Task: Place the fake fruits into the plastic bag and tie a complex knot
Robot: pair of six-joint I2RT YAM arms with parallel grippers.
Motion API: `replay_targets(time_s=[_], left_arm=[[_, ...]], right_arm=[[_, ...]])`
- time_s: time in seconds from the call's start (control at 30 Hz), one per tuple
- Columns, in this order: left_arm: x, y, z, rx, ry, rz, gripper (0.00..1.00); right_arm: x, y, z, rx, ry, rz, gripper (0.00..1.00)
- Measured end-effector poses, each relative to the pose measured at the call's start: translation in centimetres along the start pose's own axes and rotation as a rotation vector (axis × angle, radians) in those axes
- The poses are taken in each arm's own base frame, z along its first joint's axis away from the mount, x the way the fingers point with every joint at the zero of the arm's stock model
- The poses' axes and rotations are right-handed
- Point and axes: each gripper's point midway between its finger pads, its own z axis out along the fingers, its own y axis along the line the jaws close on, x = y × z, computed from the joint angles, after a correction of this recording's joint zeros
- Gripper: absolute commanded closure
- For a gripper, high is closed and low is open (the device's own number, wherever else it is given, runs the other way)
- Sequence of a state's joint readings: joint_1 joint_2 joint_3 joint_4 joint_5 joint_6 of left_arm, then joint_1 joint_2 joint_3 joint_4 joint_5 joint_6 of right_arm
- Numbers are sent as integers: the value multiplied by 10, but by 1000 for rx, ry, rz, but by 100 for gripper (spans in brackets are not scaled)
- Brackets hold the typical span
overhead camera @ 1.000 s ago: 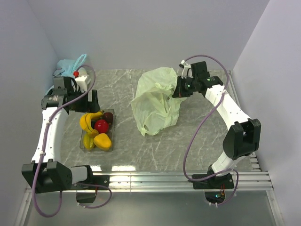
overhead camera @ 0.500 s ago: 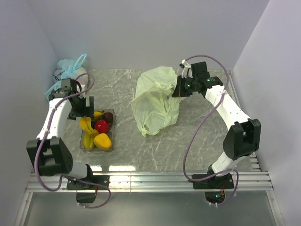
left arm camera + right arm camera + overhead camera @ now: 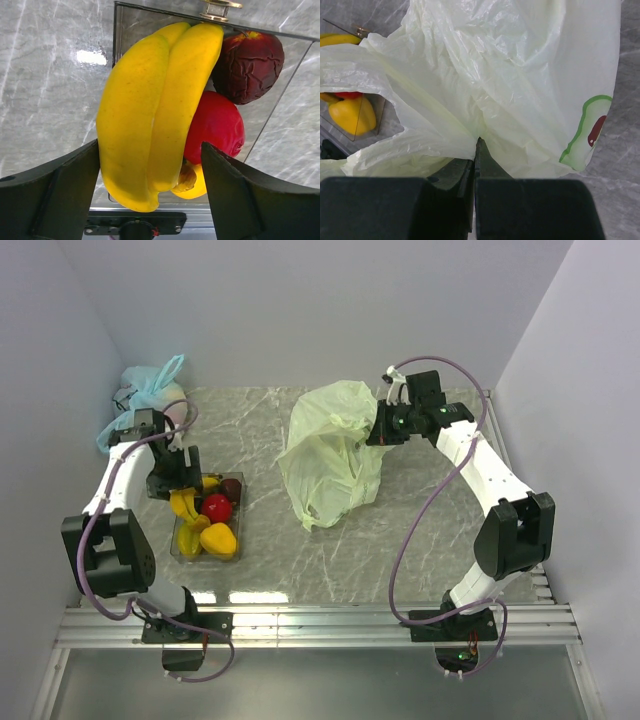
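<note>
The fake fruits lie in a clear tray [image 3: 240, 532]: a yellow banana bunch [image 3: 190, 503] [image 3: 150, 110], a red apple [image 3: 217, 507] [image 3: 216, 125], a yellow lumpy fruit [image 3: 219, 538] [image 3: 352, 114] and a wrinkled dark red-brown piece [image 3: 231, 487] [image 3: 247, 65]. My left gripper [image 3: 184, 481] [image 3: 150, 195] is open and straddles the near end of the bananas. Its left finger is at the peel and its right finger stands apart. The pale green plastic bag [image 3: 330, 455] [image 3: 510, 65] is held up at mid-table. My right gripper [image 3: 378, 430] [image 3: 479, 146] is shut on its bunched edge.
A light blue knotted bag [image 3: 150, 387] sits in the back left corner against the wall. The bag's printed green patch [image 3: 587, 127] hangs at its right side. Grey marble tabletop [image 3: 400, 540] runs in front of the bag, with a metal rail [image 3: 330, 625] along the near edge.
My left arm has swung from beside the blue bag to over the tray and lowered its open gripper around the bananas. The right arm and the green bag have stayed put.
</note>
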State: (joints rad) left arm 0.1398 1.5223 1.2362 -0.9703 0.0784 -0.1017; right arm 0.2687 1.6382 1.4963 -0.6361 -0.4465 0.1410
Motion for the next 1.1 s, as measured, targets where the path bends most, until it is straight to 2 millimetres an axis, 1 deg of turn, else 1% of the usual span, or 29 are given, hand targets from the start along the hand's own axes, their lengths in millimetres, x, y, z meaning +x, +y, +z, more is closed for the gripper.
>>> replay_targets(time_s=[0.23,0.3,0.33,0.43,0.47,0.53,0.57,0.6,0.63,0.73,0.8,0.83,0.9,0.93,1.03,1.1], left_arm=[[5,5,4,35,29,-74,17],[6,4,8,40,45,-79,20],[7,5,10,39,55,-79,24],[8,4,14,47,73,-84,31],[9,3,15,53,76,-85,38],[10,1,13,67,80,-84,47],[9,0,12,71,81,-82,55],[9,-1,11,75,82,-80,57],[8,-2,9,80,79,-79,58],[3,-4,1,90,60,-75,69],[0,-5,-6,91,40,-70,73],[-2,-5,-11,92,28,-68,77],[-5,-6,-19,93,5,-61,78],[-7,-6,-23,93,-7,-58,84],[-16,-7,-38,97,-56,-34,94],[-23,-11,-49,113,-93,-14,97]], right_arm=[[-2,-1,0,9,-4,-2,100],[-3,-2,1,9,-4,-2,100],[-2,-2,1,10,-3,-1,100],[-2,-3,3,11,1,1,100],[-1,-3,4,11,3,2,100],[-1,-4,5,13,6,3,100],[-1,-4,5,13,6,3,100],[-1,-4,5,13,6,3,100],[-1,-4,5,13,6,3,100],[-1,-4,5,13,6,3,100],[-1,-4,5,13,7,3,100],[-1,-4,5,13,7,4,100],[0,-4,5,13,7,4,100],[0,-4,5,13,7,6,100],[0,-2,5,8,8,18,100],[-1,1,4,-8,8,37,100]])
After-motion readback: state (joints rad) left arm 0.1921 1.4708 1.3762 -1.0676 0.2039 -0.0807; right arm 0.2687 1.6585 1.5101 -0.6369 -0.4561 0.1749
